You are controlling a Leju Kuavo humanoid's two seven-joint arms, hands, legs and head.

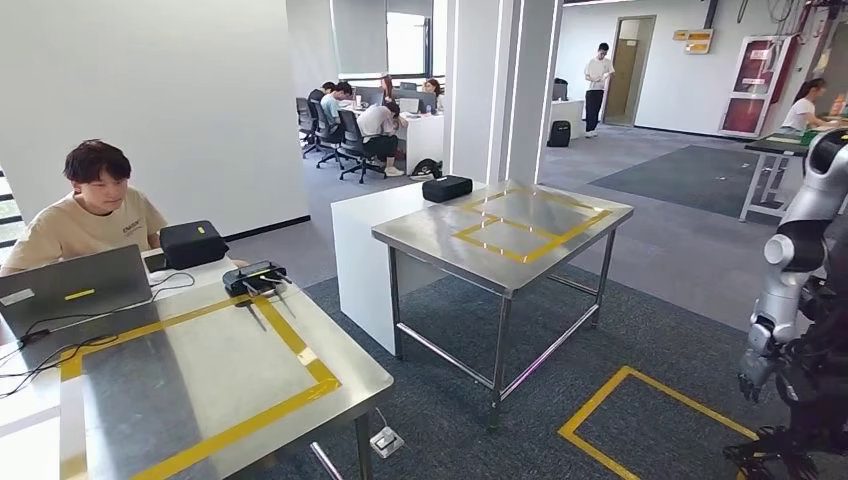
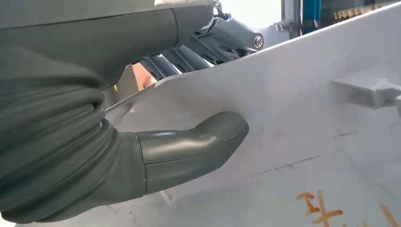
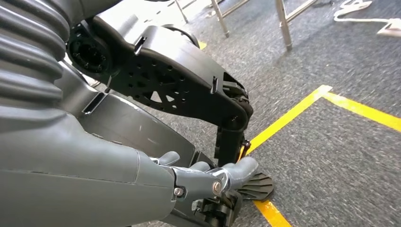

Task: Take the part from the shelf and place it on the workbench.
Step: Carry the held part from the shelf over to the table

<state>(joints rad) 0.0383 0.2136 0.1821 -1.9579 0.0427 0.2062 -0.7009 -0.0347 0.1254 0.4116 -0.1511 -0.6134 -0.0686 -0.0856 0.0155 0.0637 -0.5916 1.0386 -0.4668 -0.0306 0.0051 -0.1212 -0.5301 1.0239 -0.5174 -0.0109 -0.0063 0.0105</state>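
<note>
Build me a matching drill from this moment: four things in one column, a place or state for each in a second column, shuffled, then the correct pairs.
Things:
1. black case
2. laptop
3. right hand
4. left hand

Places or states:
A. hangs beside the body above the carpet
B. open in front of the seated person
C. thumb against a pale grey part
D. at the far corner of the steel table marked with a yellow tape square

Pairs: 1-D, 2-B, 3-A, 4-C
</note>
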